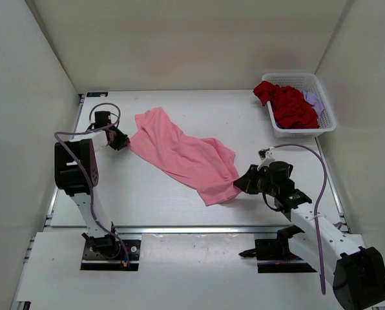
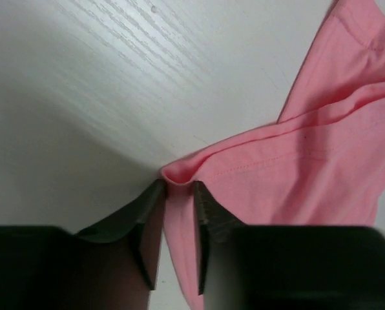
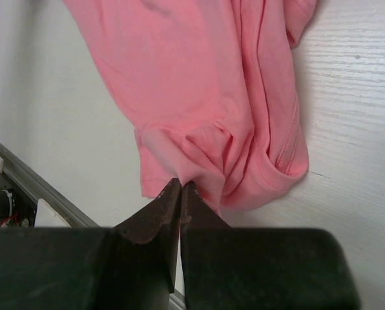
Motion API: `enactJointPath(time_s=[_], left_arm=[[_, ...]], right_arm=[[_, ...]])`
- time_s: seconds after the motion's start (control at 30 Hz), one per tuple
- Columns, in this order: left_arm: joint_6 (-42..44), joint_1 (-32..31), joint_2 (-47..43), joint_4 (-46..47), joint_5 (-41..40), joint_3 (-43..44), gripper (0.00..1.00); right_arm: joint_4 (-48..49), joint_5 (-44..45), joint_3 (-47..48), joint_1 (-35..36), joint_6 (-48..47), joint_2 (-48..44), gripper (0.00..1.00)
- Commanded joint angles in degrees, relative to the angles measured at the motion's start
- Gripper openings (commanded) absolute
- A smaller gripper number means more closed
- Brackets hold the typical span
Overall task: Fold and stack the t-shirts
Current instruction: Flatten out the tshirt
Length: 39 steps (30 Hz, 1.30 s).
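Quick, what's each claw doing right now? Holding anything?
Left gripper: closed on a folded edge of the pink t-shirt.
Right gripper: closed, pinching the pink t-shirt at its other end.

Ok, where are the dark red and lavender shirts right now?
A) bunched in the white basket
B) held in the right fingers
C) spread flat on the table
A: the dark red shirt and lavender shirt lie crumpled in the white basket; only the pink shirt is out on the table.
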Motion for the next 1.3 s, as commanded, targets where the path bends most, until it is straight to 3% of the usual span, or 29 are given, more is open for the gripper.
enactJointPath(time_s=[0.0,0.07,0.13,0.2,0.4,0.57,0.67,0.83,0.97,1.07,1.13,1.27], left_arm=[[-1.8,0.6,1.4,2.3,3.1,1.8,0.32],[-1.8,0.7,1.7,1.9,3.0,2.4,0.28],[-1.0,-0.1,2.3,1.8,2.1,3.6,0.18],[-0.3,-0.5,1.6,1.0,1.1,3.9,0.01],[3.3,-1.0,-3.8,-1.6,2.2,4.9,0.00],[8.6,-1.9,-9.4,-5.9,1.0,8.4,0.00],[9.8,-2.6,-10.2,-7.1,1.0,10.4,0.00],[11.3,-3.4,-6.9,-10.9,2.2,16.7,0.00],[11.4,-4.0,-6.5,-11.3,1.8,19.1,0.00],[11.3,-4.3,-6.2,-11.7,2.5,20.2,0.00],[10.7,-4.5,-5.8,-11.2,3.5,20.6,0.00],[10.7,-6.8,-5.8,-11.1,3.1,21.0,0.00]], right_arm=[[2.3,-0.2,0.8,-0.7,-0.1,-0.1,0.00],[2.5,-0.5,0.9,-1.1,0.2,0.1,0.00],[2.5,-0.7,1.0,-1.0,0.7,0.5,0.00],[1.9,0.0,1.1,-0.6,1.0,-0.1,0.00],[-7.0,-1.4,3.4,2.8,3.6,-1.0,0.00],[-20.1,0.8,6.0,16.6,3.3,-0.1,0.00],[-21.9,0.2,1.6,18.1,6.1,0.0,0.01],[-19.6,3.3,-1.8,12.1,6.9,-5.5,0.29],[-20.4,2.9,-2.5,8.6,6.6,-7.9,0.43],[-18.7,2.0,-3.6,13.1,7.5,-6.9,0.51],[-15.2,5.4,-4.0,21.0,8.7,-7.4,0.53],[-11.4,12.6,-2.9,28.6,8.4,-3.3,0.60]])
